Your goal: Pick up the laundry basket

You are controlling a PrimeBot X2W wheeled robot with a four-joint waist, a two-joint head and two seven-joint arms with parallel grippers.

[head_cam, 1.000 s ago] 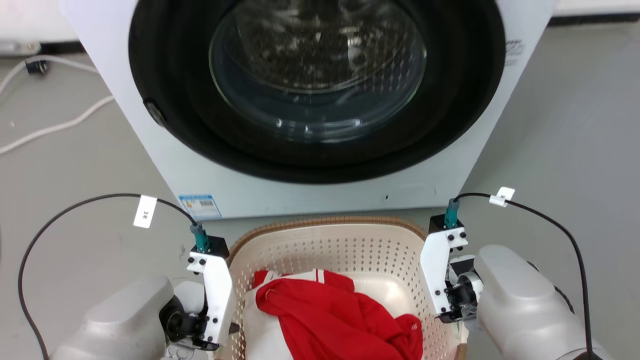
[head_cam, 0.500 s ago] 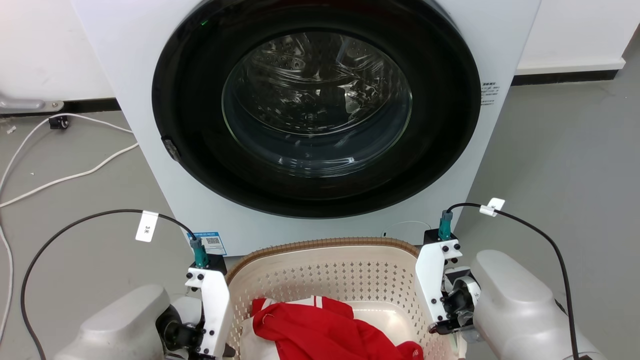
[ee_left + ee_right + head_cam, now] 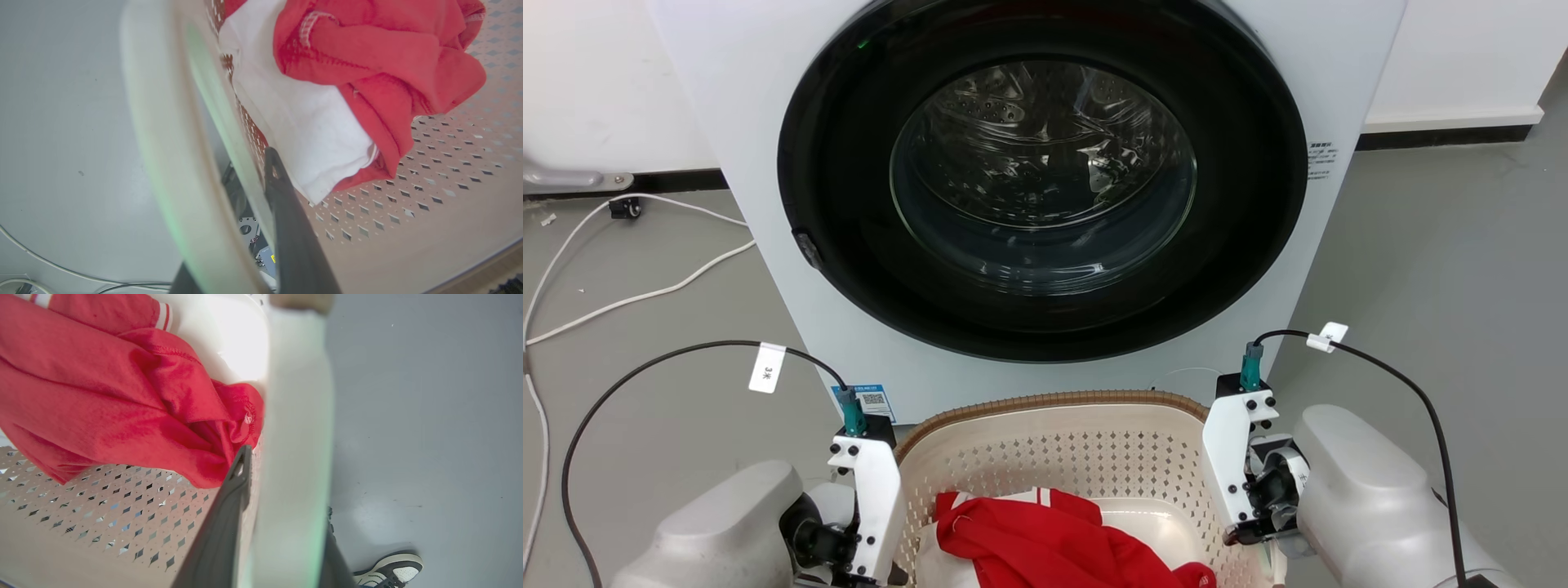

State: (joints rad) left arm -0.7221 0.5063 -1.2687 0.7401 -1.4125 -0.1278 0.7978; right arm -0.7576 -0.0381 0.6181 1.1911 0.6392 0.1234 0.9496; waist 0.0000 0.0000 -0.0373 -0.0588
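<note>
- Dark fingers [image 3: 286, 212] of the left gripper [image 3: 229, 183] straddle a white side handle [image 3: 163, 143], one inside the wall and one outside. The jaws are clamped narrowly on it.
- The right gripper [image 3: 286, 477] clasps the opposite white handle [image 3: 294, 416] the same way. Its wrist view brings in a dark-and-white sneaker [image 3: 392, 571] on the grey floor [image 3: 429, 416].
- The head view adds the arms: a pale left forearm [image 3: 711, 531] and right forearm [image 3: 1372, 498] enter from the lower corners. Their white wrist mounts stand upright against the basket's two sides.
- A crumpled red garment [image 3: 1045, 531] lies over folded white cloth [image 3: 294, 114].
- Both lie in the cream perforated plastic laundry basket [image 3: 1054, 445] with a brown woven-look rim, held between the arms just before the washer. It is off the floor.
- The white front-loading washing machine [image 3: 1045, 188] has its round black door shut.
- A white cable [image 3: 645, 290] trails across the floor to its left.
</note>
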